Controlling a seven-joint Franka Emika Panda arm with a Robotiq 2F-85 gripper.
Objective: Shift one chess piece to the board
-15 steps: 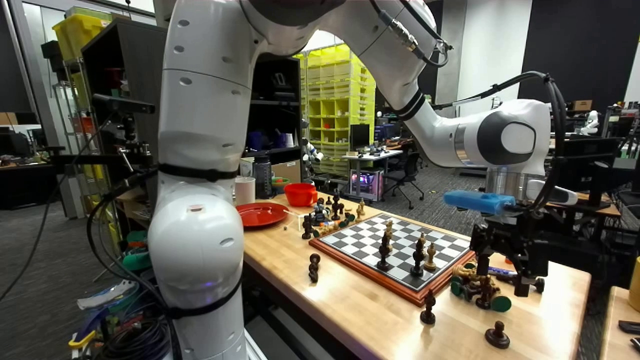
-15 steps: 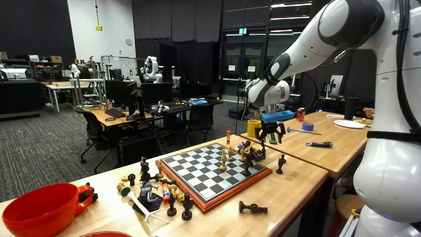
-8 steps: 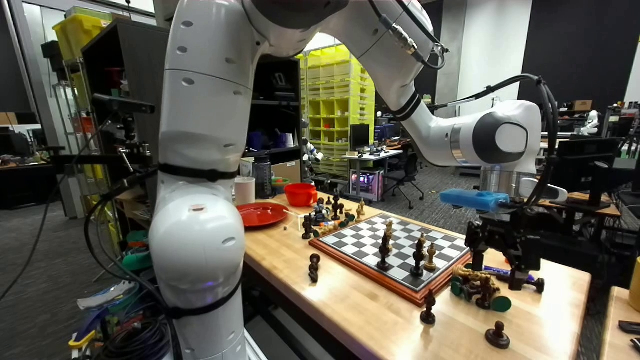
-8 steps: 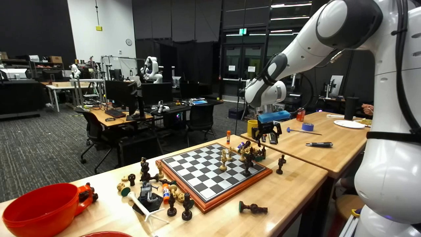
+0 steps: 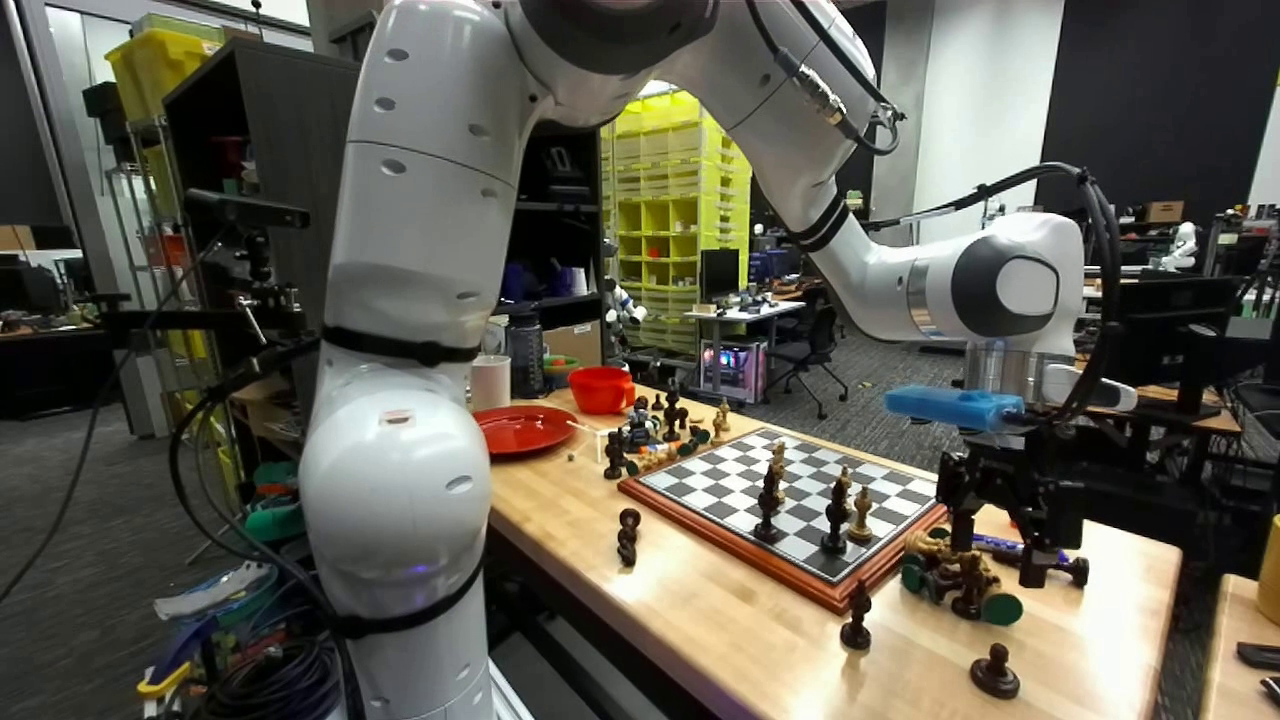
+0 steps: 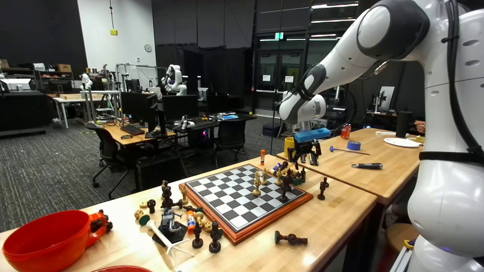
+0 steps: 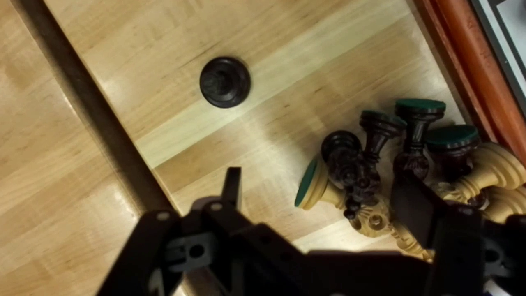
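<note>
- Black gripper (image 7: 322, 189) spread, grasping nothing, above toppled chess pieces (image 7: 354, 170)
- Likely step: lining up a pick
- Next: descend, pinch one, lift toward board (image 6: 238, 200)

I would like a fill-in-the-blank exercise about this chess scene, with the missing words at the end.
In an exterior view, the block above the gripper is coloured ____.
The gripper's jaws are not shut but ____.
In an exterior view, the number of dark pieces seen standing on the chessboard is ____.
In the wrist view, the visible undersides of the tipped pieces are coloured ____.

Missing words: blue; open; two; green.
</note>
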